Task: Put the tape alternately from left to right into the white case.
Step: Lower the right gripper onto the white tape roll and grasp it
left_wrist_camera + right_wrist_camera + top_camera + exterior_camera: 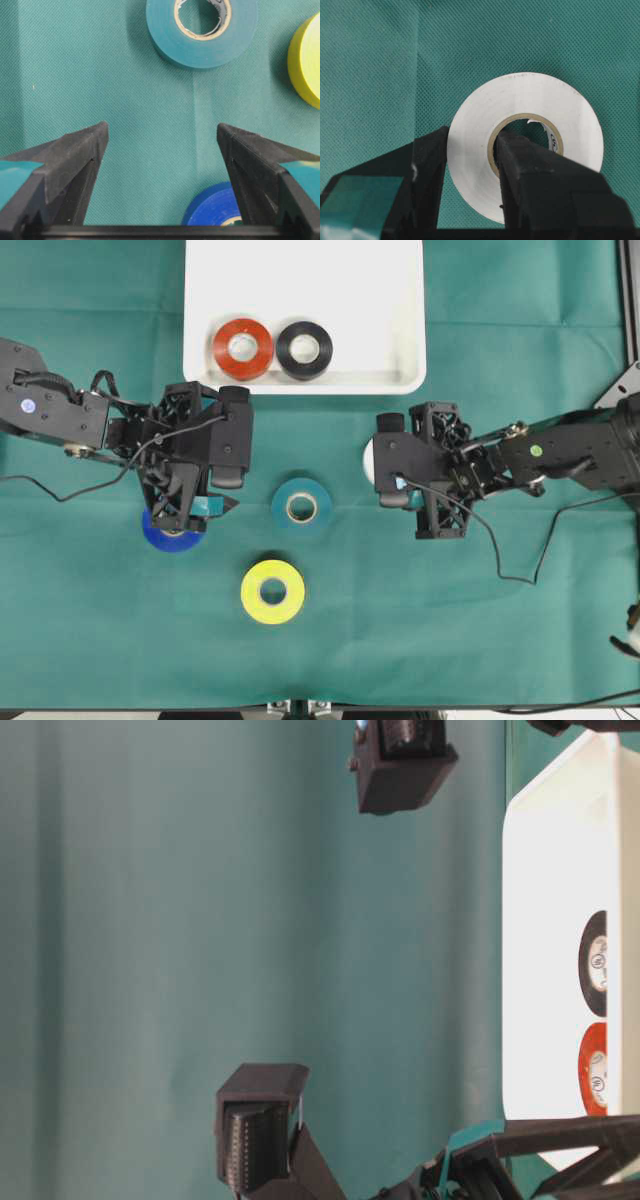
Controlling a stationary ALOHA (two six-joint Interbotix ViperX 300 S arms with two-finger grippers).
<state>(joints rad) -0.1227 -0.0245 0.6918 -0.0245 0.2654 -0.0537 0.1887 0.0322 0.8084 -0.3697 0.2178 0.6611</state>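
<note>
Right gripper (470, 170) pinched on white ring-shaped tape roll's (530, 100) wall; left gripper (162, 145) spread wide, holding nothing, above blue tape roll (215, 207).

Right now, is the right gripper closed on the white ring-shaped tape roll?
Yes: right gripper pinches the white roll's wall, one finger inside its core.

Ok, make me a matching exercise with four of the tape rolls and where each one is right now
Rolls:
1. red-orange roll
2. white roll
3. blue roll
4. yellow roll

Places:
A. pinched through its wall by the right gripper
B. partly hidden under the left gripper
C. inside the white case
D. alone on the cloth, nearest the front edge

Pairs: 1-C, 2-A, 3-B, 4-D
</note>
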